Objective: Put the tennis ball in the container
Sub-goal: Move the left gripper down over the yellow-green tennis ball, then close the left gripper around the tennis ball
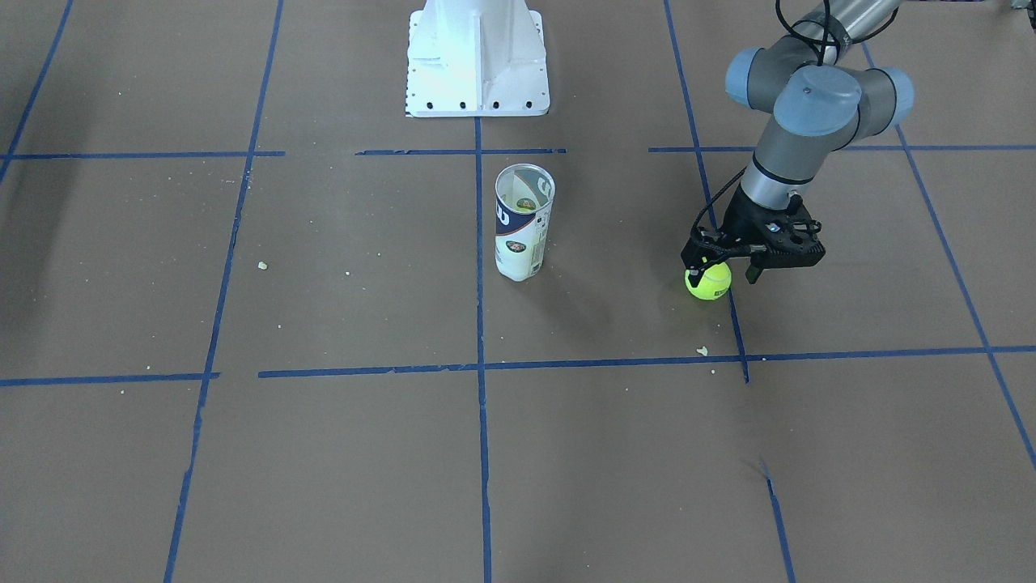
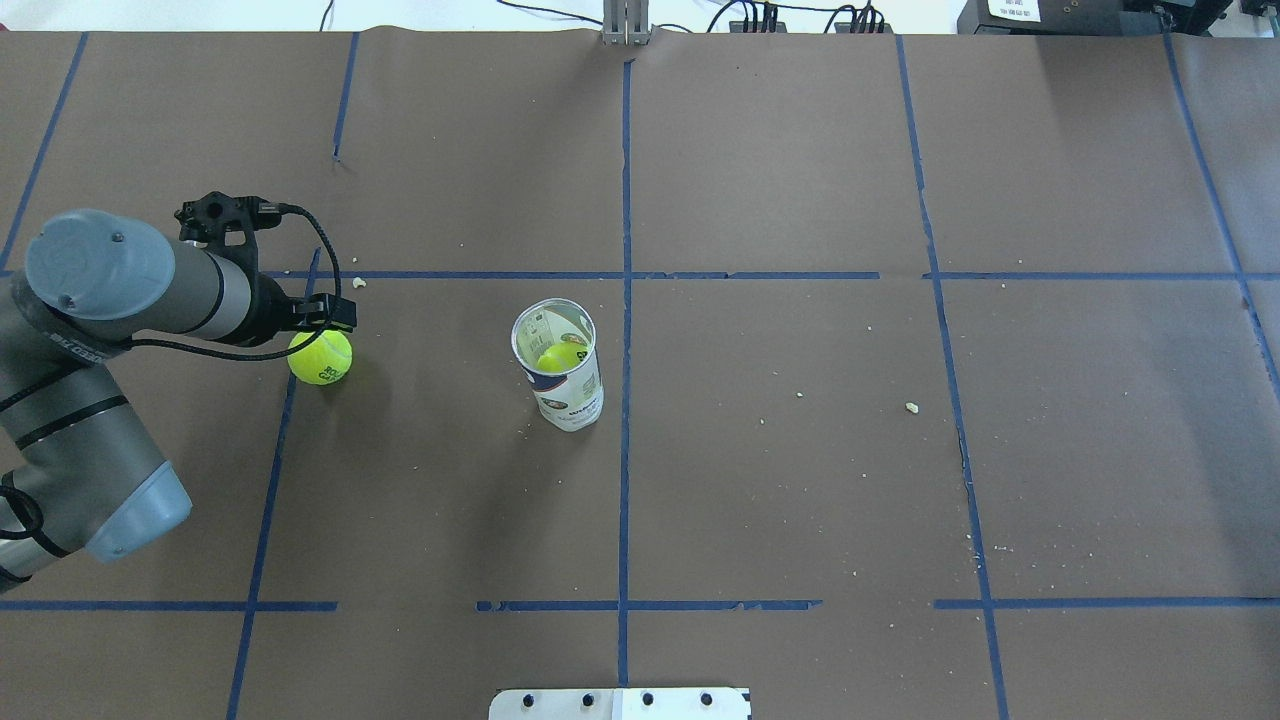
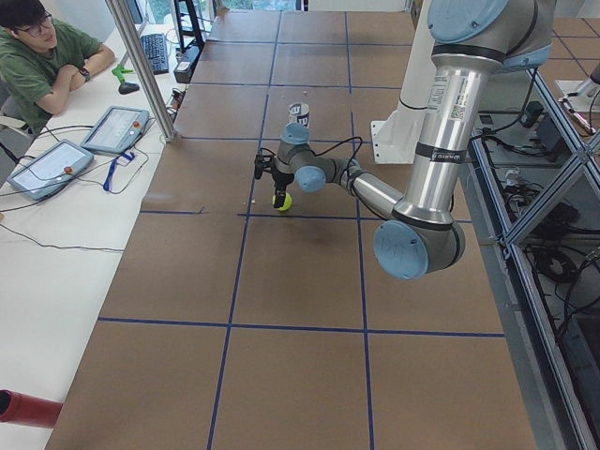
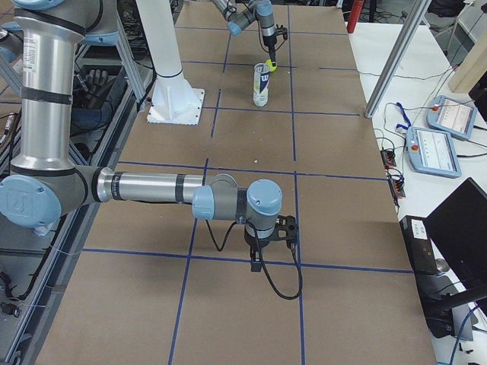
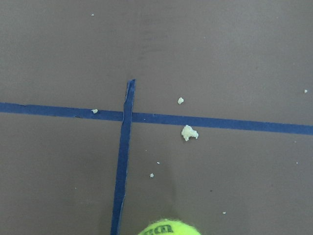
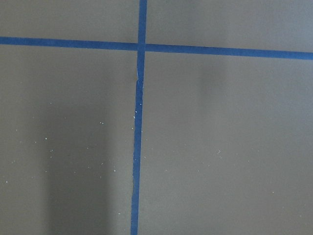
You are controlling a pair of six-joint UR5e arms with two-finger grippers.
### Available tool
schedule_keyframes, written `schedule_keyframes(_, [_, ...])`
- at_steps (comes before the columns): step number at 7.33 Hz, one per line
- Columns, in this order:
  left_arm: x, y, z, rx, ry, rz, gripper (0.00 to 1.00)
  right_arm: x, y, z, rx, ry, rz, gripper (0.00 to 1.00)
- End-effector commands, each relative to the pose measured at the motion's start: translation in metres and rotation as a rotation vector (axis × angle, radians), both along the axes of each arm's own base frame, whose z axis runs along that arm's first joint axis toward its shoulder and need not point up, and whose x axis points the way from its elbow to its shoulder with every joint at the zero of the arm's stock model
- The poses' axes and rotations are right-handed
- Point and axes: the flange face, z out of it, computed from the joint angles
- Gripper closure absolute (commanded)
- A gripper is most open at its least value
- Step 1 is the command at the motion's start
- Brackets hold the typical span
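The tennis ball point(image 1: 708, 282) is neon yellow-green and sits low on the brown table by a blue tape line point(image 2: 320, 357). My left gripper point(image 1: 727, 271) points down over it with its fingers either side; a small gap shows beside one finger, so it looks open. The left wrist view catches only the ball's top point(image 5: 168, 228) at the bottom edge. The container point(image 1: 524, 227) is a white printed tube standing upright mid-table point(image 2: 565, 385), with another yellow ball point(image 2: 560, 357) inside. My right gripper point(image 4: 268, 242) hangs far off over bare table; I cannot tell its state.
The white robot base point(image 1: 477, 61) stands behind the container. Small crumbs point(image 1: 702, 351) lie on the table near the ball. An operator point(image 3: 42, 56) sits beside tablets at the side bench. Blue tape lines grid the table.
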Motion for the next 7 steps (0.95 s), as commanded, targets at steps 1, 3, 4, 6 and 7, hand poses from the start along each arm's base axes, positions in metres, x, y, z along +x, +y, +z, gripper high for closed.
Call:
schedule_keyframes(1, [0.008, 0.005, 0.002, -0.004, -0.004, 0.013, 0.00, 0.000, 0.000, 0.000, 0.000, 0.000, 0.000, 0.00])
schedule_keyframes(3, [0.016, 0.005, 0.007, -0.011, -0.012, 0.019, 0.08, 0.000, 0.000, 0.000, 0.000, 0.000, 0.000, 0.00])
schedule_keyframes(4, [0.018, 0.005, 0.011, -0.016, -0.019, 0.022, 0.54, 0.000, 0.000, 0.000, 0.000, 0.000, 0.000, 0.00])
schedule_keyframes(6, [0.017, 0.008, 0.005, -0.011, -0.013, 0.029, 0.79, 0.000, 0.000, 0.000, 0.000, 0.000, 0.000, 0.00])
schedule_keyframes(7, [0.012, 0.011, -0.006, -0.016, -0.030, 0.036, 0.82, 0.000, -0.001, -0.001, 0.002, 0.000, 0.000, 0.00])
